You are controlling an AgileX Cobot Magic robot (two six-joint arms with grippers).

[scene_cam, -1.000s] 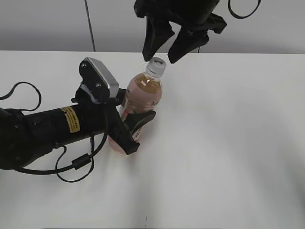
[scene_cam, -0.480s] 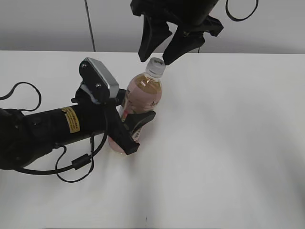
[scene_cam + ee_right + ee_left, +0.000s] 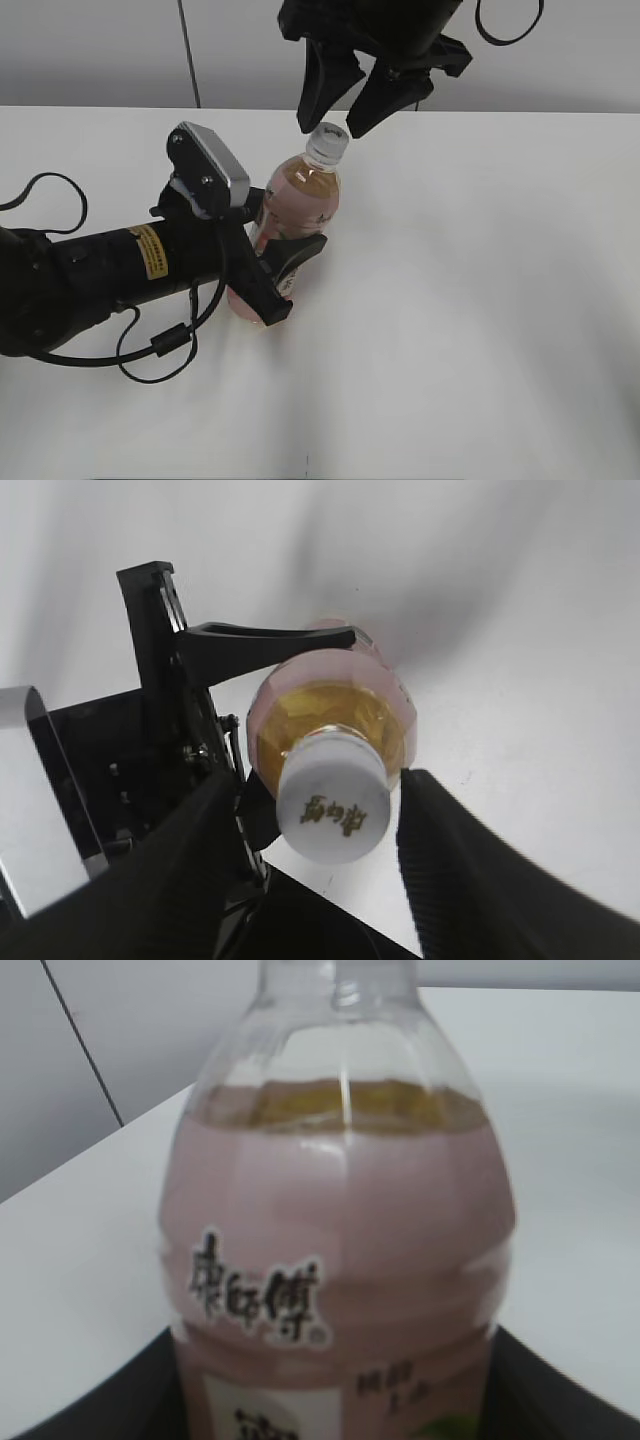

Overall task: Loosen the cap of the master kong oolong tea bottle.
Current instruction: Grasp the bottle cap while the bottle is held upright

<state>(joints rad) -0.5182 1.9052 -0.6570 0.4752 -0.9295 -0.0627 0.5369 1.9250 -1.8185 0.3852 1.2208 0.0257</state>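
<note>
The master kong oolong tea bottle (image 3: 300, 205) is held tilted, its cap leaning to the right, pink label with dark Chinese characters. It fills the left wrist view (image 3: 340, 1260). My left gripper (image 3: 278, 270) is shut on its lower body. Its white cap (image 3: 327, 142) carries a small dark mark and shows from above in the right wrist view (image 3: 333, 807). My right gripper (image 3: 340, 110) hangs open just above the cap, a black finger on either side of it in the right wrist view (image 3: 320, 860), touching nothing.
The white table (image 3: 480, 300) stretches to the right and front. A black cable (image 3: 150, 345) loops beside the left arm at the front left. A grey wall (image 3: 100, 50) with a dark vertical line stands behind.
My right gripper has shifted slightly above the cap, a little left and then back right, staying open. The bottle and left gripper have not moved.
</note>
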